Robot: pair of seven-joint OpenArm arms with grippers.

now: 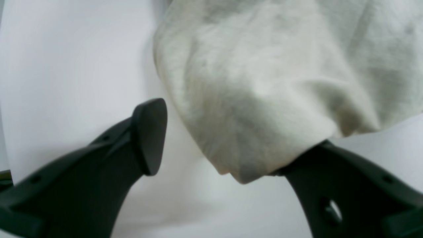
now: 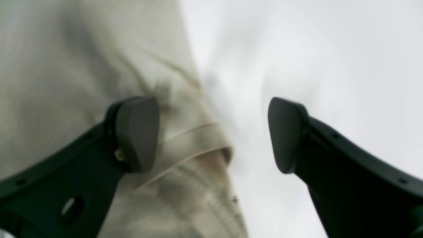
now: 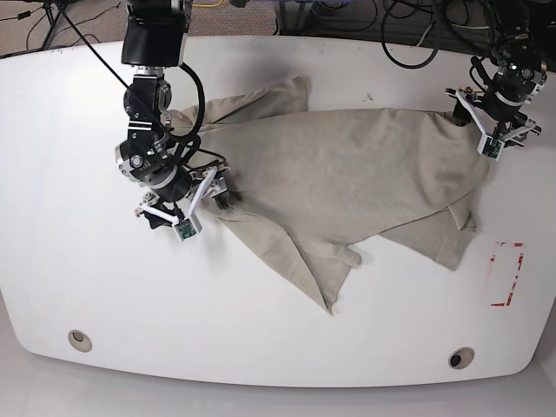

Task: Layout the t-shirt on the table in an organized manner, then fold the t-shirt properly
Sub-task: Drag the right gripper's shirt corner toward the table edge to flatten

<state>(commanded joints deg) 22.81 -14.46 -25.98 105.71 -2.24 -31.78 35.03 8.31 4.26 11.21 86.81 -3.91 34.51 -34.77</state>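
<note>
- T-shirt (image 3: 313,174) spread rumpled on surface (image 3: 156,313), between pincers
- Left pincer (image 1: 218,138) wide, shirt corner between fingers
- Right pincer (image 2: 213,135) wide, shirt edge between fingers

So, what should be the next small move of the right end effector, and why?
Probably close the right end effector gently: its fingertips stand apart, and the t-shirt's folded edge shows between them. Whether they are low enough to grip, I cannot tell.
</note>
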